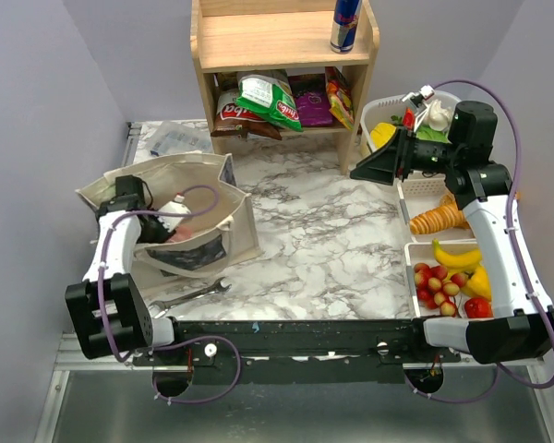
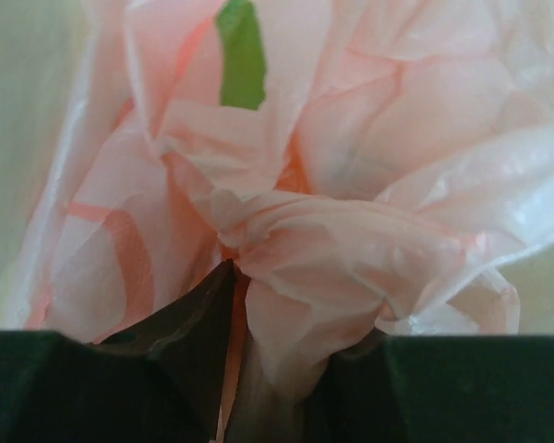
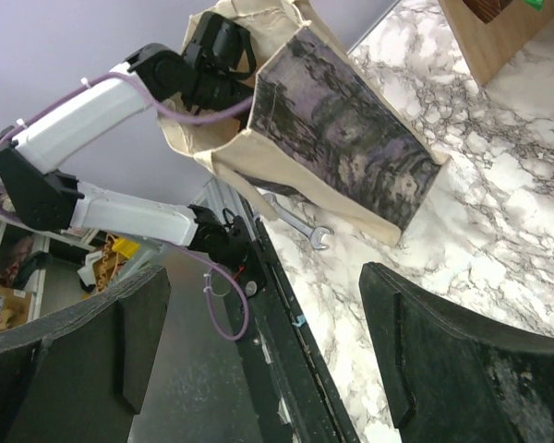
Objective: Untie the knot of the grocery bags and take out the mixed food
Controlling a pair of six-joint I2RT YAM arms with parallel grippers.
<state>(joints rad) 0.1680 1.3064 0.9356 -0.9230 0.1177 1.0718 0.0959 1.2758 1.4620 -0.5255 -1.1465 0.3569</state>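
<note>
Marble table (image 1: 332, 240). Canvas tote (image 1: 245, 226) stands at 9 o'clock, mouth up. The pink bag (image 2: 425, 120) sits inside it. The knot (image 2: 245, 226) is bunched at 12 o'clock of the left gripper (image 2: 295, 346) in the wrist view. Jaws part-way apart with a pink fold between them; cannot tell if it is pinched. Right gripper (image 3: 268, 351) is raised at 2 o'clock, jaws wide, empty. Mixed food (image 1: 452, 277) lies in trays (image 1: 408, 247) at 3 o'clock.

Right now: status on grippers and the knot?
Left gripper down in canvas tote, jaws apart around the knot, grip unclear. Right gripper open, empty, above table. Knot looks tied. Tote walls close around left gripper.
</note>
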